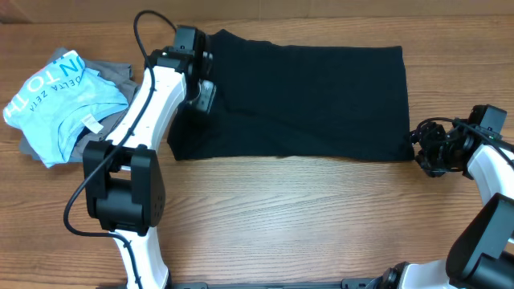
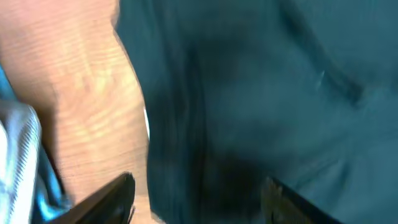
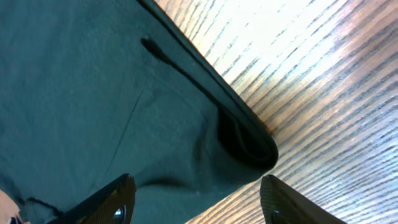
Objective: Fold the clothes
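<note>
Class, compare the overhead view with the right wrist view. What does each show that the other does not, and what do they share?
Only overhead: the whole black T-shirt spread as a rough rectangle, and the light blue shirt lying on grey garments beside the left arm. Only right wrist: that the right pincer stands open with nothing between its fingers, and a doubled-over fold at the T-shirt's edge. Both: the black T-shirt lying on the wooden table.
</note>
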